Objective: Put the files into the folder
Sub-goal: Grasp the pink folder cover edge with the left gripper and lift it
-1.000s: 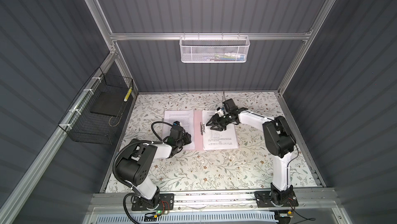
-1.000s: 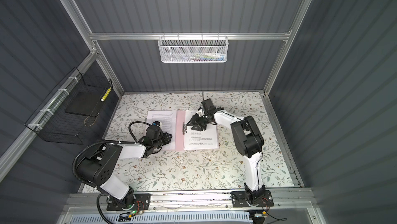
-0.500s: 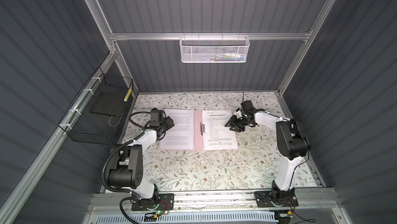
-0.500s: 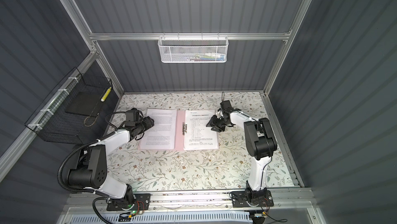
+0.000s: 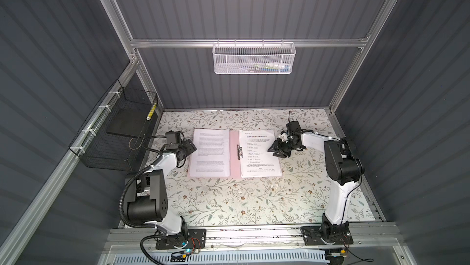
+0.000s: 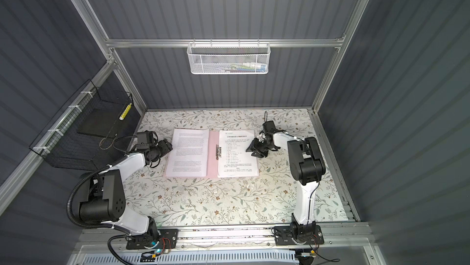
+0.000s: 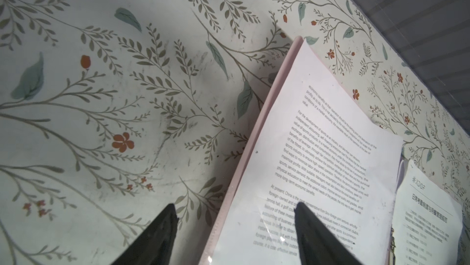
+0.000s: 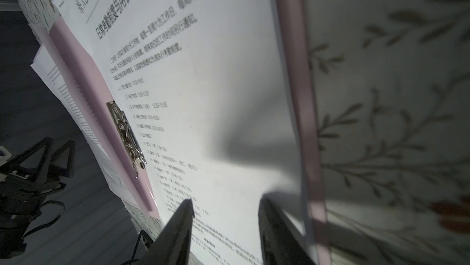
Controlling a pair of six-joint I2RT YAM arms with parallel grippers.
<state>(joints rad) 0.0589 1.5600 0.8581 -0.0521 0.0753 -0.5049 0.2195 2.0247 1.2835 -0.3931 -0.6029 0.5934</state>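
Observation:
The pale pink folder (image 5: 234, 164) (image 6: 212, 164) lies open and flat on the table in both top views, with a silver metal clip (image 5: 238, 151) (image 8: 124, 129) along its spine. One of the files, a white text sheet (image 5: 209, 153) (image 7: 318, 136), rests on the left flap. Another, a sheet with a logo header (image 5: 256, 159) (image 8: 216, 73), rests on the right flap. My left gripper (image 5: 192, 146) (image 7: 235, 207) is open at the folder's left edge (image 7: 254, 136), one finger over the sheet and one over the table. The right gripper (image 5: 273, 150) (image 8: 226, 201) is open just above the logo sheet's right side.
A black wire basket (image 5: 119, 134) holding a black slab hangs on the left wall beside the left arm. High on the back wall hangs a white mesh basket (image 5: 254, 59). The floral table (image 5: 241, 200) ends at a metal rail in front.
My left gripper has swung from the front of the left flap out to its left edge and opened wider. The right gripper has moved from near the spine to the right sheet's outer side.

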